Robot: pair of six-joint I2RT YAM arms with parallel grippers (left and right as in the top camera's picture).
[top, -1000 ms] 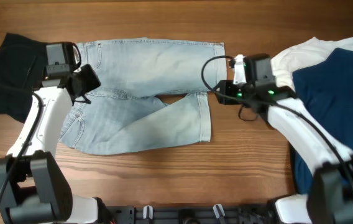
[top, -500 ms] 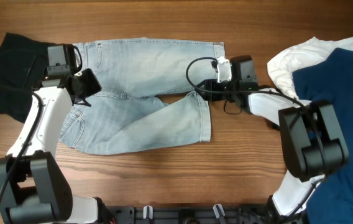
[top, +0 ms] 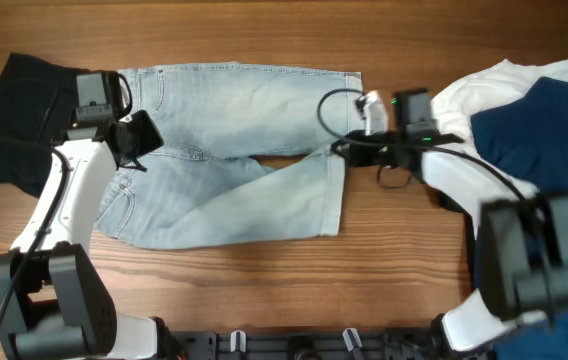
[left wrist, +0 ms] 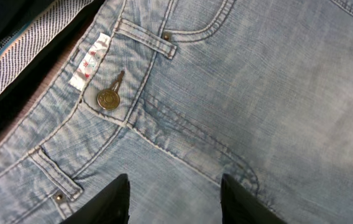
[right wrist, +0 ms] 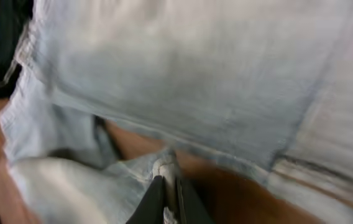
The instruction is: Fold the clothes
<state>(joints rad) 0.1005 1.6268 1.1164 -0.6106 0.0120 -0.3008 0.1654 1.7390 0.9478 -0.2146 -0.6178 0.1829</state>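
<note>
Since half a second before, the right gripper (top: pixel 347 150) had drawn away from the black garment (top: pixel 9 110), and the hem (top: pixel 340 200) of the lower leg had come with it, lying a little farther out; the left arm had not stirred. The shorts (top: pixel 234 100) lay spread on the table (top: pixel 264 300), waistband just beside the black garment and both legs pointing away from it. The right gripper was clenched on a small pucker of hem at the corner by the crotch gap; the left gripper (left wrist: pixel 173 198) hung with its jaws apart and grasping nothing, over the fly, just on the far side of the brass button (left wrist: pixel 108 98) from the black garment.

To my eye the step was tugging that leg straight before any fold; it would go best as a slow, low pull directly away from the black garment, with the left jaws pressed down at the fly to pin the waistband, since so thin a pinch might slip.

The right wrist view was badly smeared, so how much cloth sat in the pinch I could not tell; the left fingers showed only as tips at the frame's edge; the pockets could be made out from above by their stitching.
</note>
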